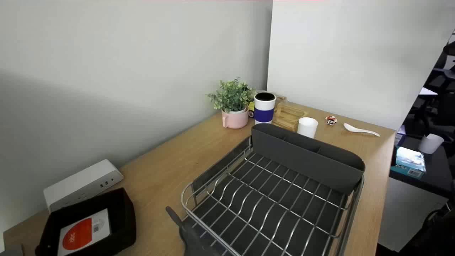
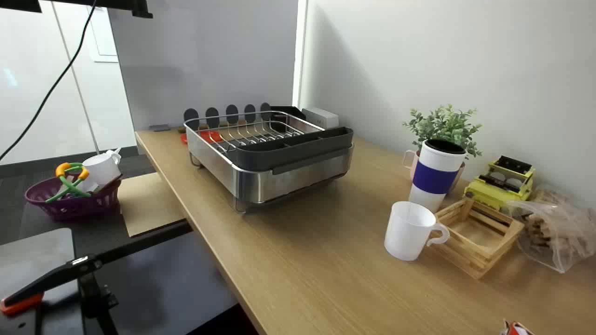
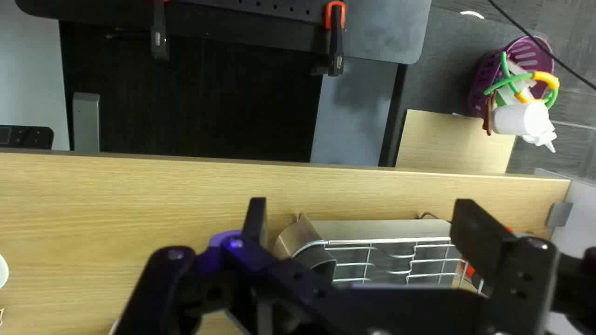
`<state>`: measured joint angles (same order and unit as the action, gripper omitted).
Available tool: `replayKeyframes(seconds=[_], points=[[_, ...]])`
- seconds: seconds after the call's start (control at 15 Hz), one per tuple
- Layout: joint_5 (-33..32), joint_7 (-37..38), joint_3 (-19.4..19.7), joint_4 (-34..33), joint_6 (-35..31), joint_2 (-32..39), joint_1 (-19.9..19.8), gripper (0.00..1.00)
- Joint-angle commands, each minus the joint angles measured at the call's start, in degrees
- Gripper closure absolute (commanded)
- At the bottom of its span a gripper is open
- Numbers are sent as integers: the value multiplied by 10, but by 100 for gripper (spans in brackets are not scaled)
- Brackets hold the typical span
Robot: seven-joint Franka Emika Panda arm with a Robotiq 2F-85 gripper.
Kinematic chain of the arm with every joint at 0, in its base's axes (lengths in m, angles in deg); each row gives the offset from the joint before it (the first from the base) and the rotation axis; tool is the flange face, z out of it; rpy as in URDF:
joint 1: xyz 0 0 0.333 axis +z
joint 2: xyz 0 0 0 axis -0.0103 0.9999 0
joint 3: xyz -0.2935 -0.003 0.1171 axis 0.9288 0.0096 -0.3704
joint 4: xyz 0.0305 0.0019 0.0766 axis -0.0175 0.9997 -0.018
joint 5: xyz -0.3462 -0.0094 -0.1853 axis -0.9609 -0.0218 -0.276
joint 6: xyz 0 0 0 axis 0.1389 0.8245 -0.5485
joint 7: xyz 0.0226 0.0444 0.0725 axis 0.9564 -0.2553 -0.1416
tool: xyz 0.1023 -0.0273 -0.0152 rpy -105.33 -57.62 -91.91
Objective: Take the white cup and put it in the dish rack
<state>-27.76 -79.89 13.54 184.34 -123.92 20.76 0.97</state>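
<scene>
The white cup (image 2: 407,231) stands upright on the table, its handle towards the wooden crate in an exterior view. The dish rack's cutlery holder covers the lower part of the cup (image 1: 308,127) in another exterior view. The dish rack (image 1: 277,199) is dark grey with a silvery wire grid and holds no dishes that I can see; the dish rack (image 2: 274,153) rests on short feet. In the wrist view my gripper (image 3: 359,204) is open, nothing between its fingers, with part of the rack (image 3: 382,229) below. Neither exterior view clearly shows the gripper.
Near the cup are a tumbler with a blue band (image 2: 435,174), a wooden crate (image 2: 482,263), a potted plant (image 1: 234,97) and a bag of wooden pieces (image 2: 554,228). A white spoon (image 1: 360,131) lies near the table's end. A black tray (image 1: 122,213) sits beyond the rack.
</scene>
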Motion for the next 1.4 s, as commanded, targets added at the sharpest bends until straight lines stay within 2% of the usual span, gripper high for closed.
replayKeyframes(seconds=[0.0,0.87,1.33], points=[[6,-7,-8,-1,2,2,-11,0],[6,-8,-8,-2,2,3,-11,0],[-1,-13,-3,-20,-24,19,-13,0]])
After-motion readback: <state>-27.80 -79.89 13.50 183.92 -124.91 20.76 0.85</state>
